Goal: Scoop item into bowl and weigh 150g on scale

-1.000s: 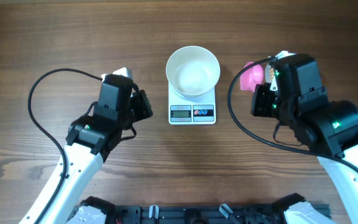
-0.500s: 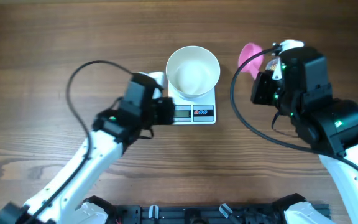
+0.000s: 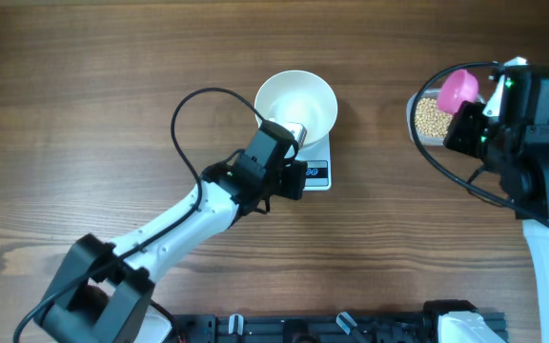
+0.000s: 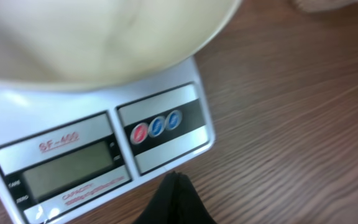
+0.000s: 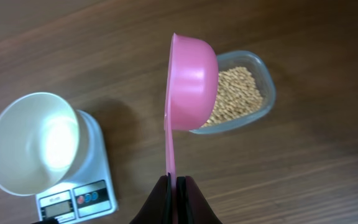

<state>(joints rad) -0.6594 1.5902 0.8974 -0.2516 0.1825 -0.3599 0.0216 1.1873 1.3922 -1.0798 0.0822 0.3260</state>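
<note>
A round plain white bowl (image 3: 296, 107) sits on a small flat white square kitchen scale (image 4: 98, 149), on a brown wooden table (image 3: 112, 76). The left gripper (image 4: 174, 186), fingers pressed together around nothing, is at the scale's front edge, just below its dark button panel (image 4: 160, 127). It does not touch the scale. Well apart to the right, small round pale-tan beans (image 5: 238, 93) lie in a clear rounded plastic tub (image 5: 267, 84). The right gripper (image 5: 173, 185) is clamped on the handle of a pink plastic scoop (image 5: 191, 81), which is held on edge over the tub.
</note>
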